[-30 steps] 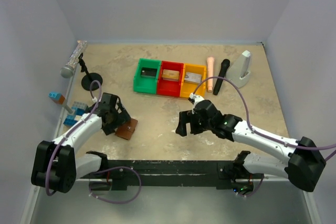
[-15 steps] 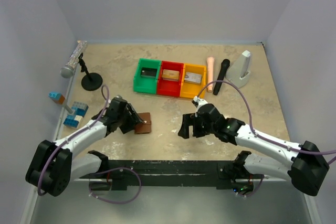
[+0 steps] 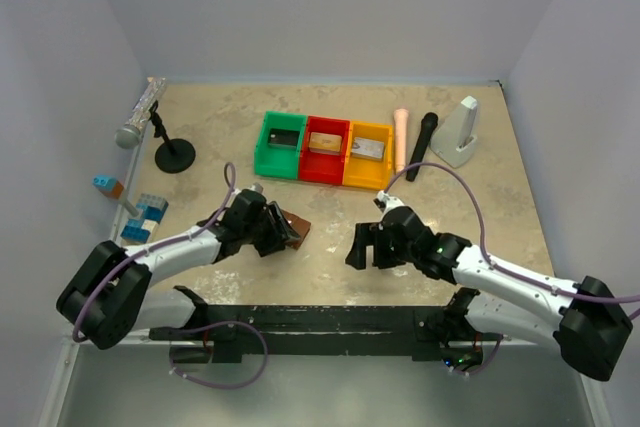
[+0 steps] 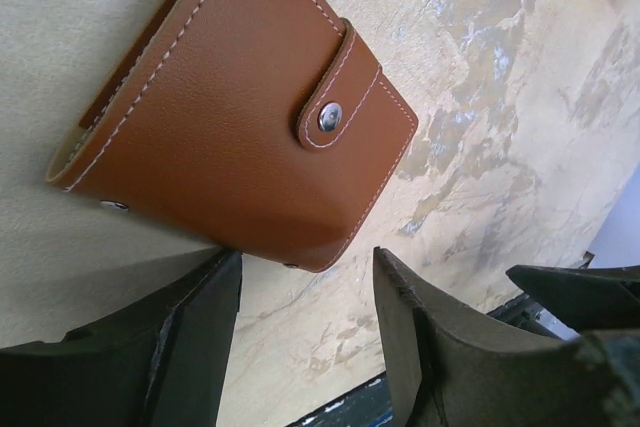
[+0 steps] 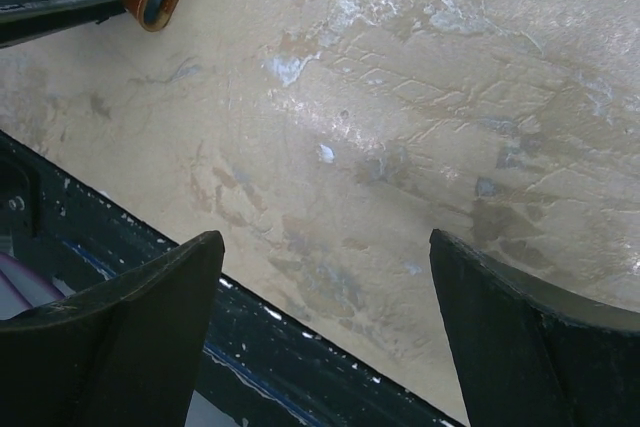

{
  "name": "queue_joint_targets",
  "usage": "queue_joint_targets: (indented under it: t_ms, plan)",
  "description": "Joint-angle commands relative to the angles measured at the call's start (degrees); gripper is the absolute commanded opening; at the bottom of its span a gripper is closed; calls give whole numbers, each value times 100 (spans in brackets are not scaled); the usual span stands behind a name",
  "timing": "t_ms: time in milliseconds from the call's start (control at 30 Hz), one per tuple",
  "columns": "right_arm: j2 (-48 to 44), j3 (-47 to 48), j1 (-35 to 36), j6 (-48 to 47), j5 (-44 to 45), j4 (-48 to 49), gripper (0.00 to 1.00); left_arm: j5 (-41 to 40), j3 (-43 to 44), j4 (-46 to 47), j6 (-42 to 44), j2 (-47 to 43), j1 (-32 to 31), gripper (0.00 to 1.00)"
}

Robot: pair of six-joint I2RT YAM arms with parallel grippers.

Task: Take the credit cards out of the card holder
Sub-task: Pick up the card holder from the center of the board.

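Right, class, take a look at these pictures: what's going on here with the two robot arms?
The left gripper sits at the edge of the brown card holder, which lies snapped shut on the table. Its fingers stand apart with nothing between them. The right gripper hangs open over bare table, holding nothing. At the back, the coloured bins each appear to hold one of the credit cards.

Top cam's up high behind the arms looking down over the whole tabletop (image 3: 480, 197), both wrist cams sit super close to it, and all three catch the brown card holder (image 3: 293, 228).
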Motion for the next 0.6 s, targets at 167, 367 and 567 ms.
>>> queue_joint_targets:
  t_ms: [167,367,567]
  plan:
    - [381,1007,25,-564,235,-91,88,-1007,-205,-1353,38,-1029,-61,66]
    - [1796,2430,25,-917,130,-65,84,-1660,-205,-2075,-16,-1602,158,64]
    - [3149,3600,25,-952,-133,-179,78,-1344,-161,-1996,301,-1382,966,61]
